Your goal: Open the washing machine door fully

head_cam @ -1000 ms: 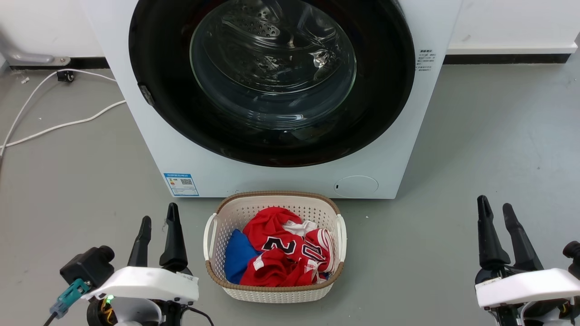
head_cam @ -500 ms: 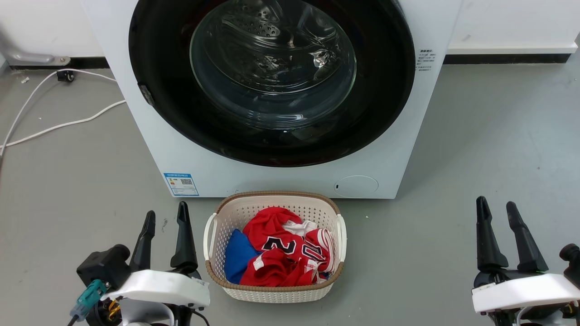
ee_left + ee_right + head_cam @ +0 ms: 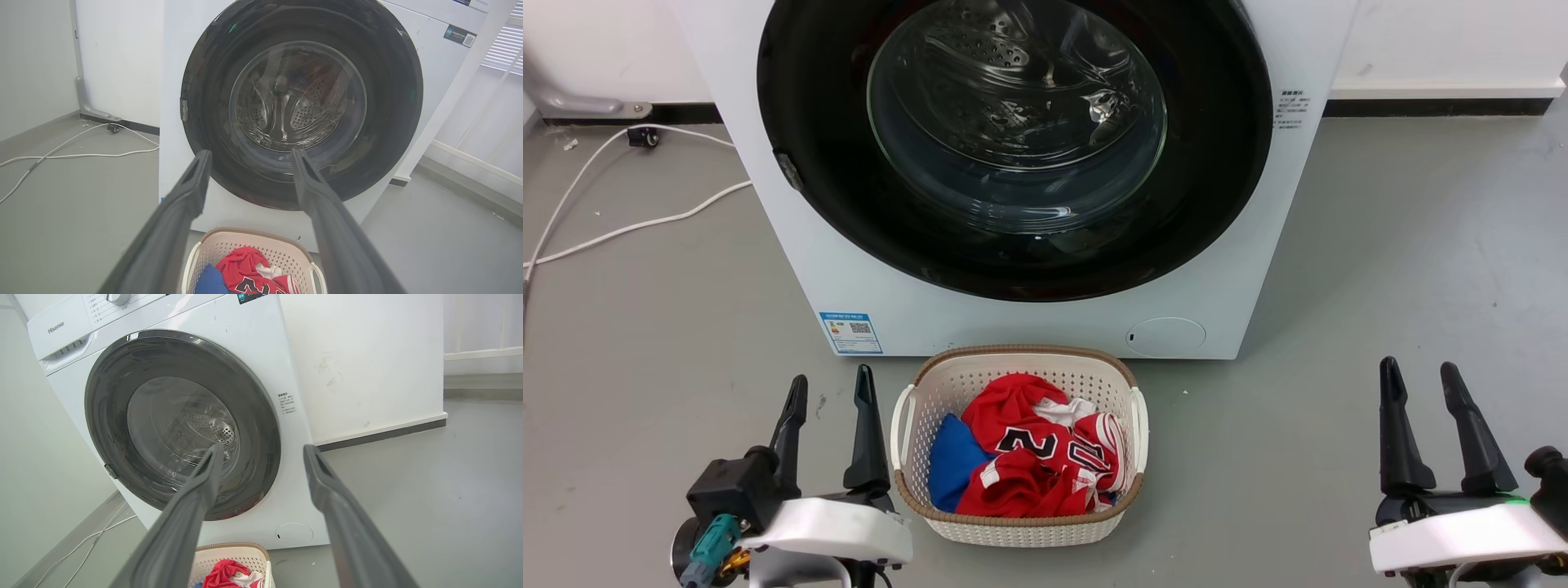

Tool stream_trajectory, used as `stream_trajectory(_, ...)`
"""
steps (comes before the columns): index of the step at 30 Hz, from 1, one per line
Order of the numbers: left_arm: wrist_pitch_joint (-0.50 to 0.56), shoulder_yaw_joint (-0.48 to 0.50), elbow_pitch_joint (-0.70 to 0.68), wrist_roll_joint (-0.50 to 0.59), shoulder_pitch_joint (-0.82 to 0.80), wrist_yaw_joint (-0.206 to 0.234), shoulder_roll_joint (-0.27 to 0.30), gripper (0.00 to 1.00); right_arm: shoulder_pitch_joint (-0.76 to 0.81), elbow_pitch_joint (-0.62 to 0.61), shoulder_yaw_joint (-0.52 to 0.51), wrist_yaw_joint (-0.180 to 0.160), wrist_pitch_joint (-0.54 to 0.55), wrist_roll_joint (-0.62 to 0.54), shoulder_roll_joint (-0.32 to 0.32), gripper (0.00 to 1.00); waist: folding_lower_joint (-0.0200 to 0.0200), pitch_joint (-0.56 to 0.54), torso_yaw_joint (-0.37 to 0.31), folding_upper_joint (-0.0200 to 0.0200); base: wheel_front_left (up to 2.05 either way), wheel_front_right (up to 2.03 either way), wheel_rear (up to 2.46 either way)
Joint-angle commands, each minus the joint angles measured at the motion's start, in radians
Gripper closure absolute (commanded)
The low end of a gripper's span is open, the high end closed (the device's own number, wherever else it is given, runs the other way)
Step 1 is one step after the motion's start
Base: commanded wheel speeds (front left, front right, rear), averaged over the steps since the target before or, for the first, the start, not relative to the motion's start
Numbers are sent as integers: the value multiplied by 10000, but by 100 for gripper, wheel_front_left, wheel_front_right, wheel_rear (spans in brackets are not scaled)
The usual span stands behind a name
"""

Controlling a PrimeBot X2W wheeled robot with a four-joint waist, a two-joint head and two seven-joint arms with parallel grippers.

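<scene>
So, progress check: basically nothing was done yet. The washing machine door (image 3: 1014, 139) sat shut, flush against the front of the white washing machine (image 3: 809, 269), its glass bowl looking into the steel drum. No gap showed round the black ring in any of the three views. So the whole job was left: reach up, catch the door's edge, pop the latch and swing it all the way round. There was a small grey tab (image 3: 788, 171) on the ring's left edge, which I'd guess is where you pull. That made the left arm look the likelier candidate, but that's just my read.

Both arms were low and well apart from the door. The left gripper (image 3: 831, 376) had its fingers spread apart with nothing between them, just beside the left side of the laundry basket (image 3: 900, 425). The right gripper (image 3: 1418, 366) was out to the right, fingers apart and empty too.

Surface-wise, it was a smooth grey floor (image 3: 1380, 245), with the machine standing against a white wall (image 3: 605, 49) that had a dark skirting strip. The basket, with a red jersey (image 3: 1029, 445) and something blue in it, sat on the floor just in front of the machine, below the door. I reckon a swinging door would pass above it. White cables (image 3: 621, 229) trailed across the floor left of the machine.
</scene>
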Motion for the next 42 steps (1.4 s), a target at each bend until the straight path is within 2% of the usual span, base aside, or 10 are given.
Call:
stream_trajectory(1,-90,-19,-124,223,72,-1,-13,0,3,-150,24,21,-91,-193,-11,0,0,-4,0,-1,0,0,0)
stream_trajectory(28,-640,105,23,2090,359,-304,-259,0,325,-374,94,22,-634,-1606,-6,0,0,2,-19,-1,0,0,0)
stream_trajectory(38,-815,50,48,2741,392,-233,-290,0,414,-306,125,13,-814,-2044,-5,0,0,32,-2,-1,0,0,0)
stream_trajectory(42,-805,44,89,2552,402,-190,-293,0,422,-197,100,13,-800,-1896,-5,0,0,33,-10,-1,0,0,0)
